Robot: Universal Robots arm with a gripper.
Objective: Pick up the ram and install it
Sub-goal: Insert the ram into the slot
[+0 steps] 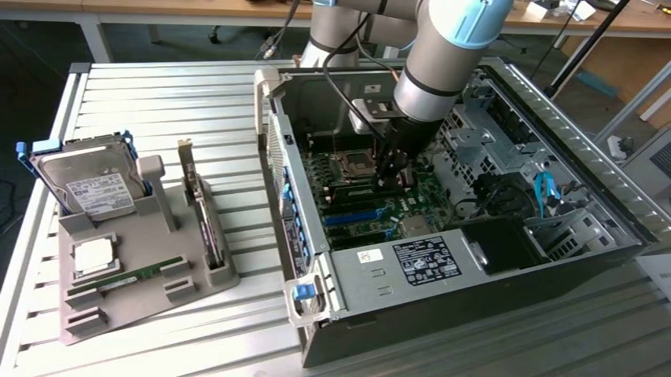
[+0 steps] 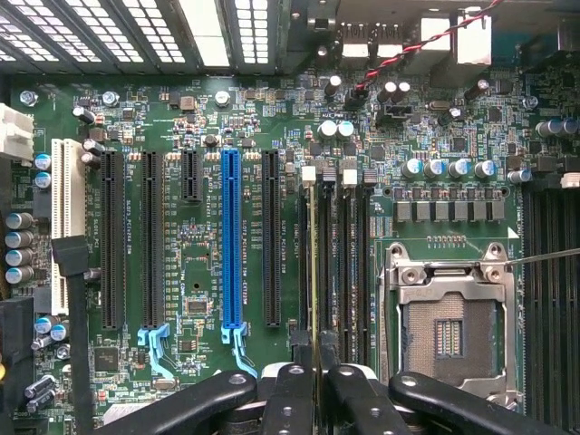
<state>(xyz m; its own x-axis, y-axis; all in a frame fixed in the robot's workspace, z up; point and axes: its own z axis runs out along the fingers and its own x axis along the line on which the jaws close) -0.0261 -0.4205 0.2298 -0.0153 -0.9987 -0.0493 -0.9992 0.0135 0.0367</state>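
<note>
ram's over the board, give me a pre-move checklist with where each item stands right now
1. Ram gripped by the gripper: ok.
2. Ram edge running parallel with the memory slots: ok.
3. Slot latches open: cannot tell.
4. Ram seated in its slot: cannot tell.
5. Red and black wire away from the slots: ok.
6. Second ram stick lying in the grey tray: ok.

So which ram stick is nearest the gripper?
The ram inside the case, held edge-on in the gripper over the memory slots; its twin lies flat in the grey tray outside.
</note>
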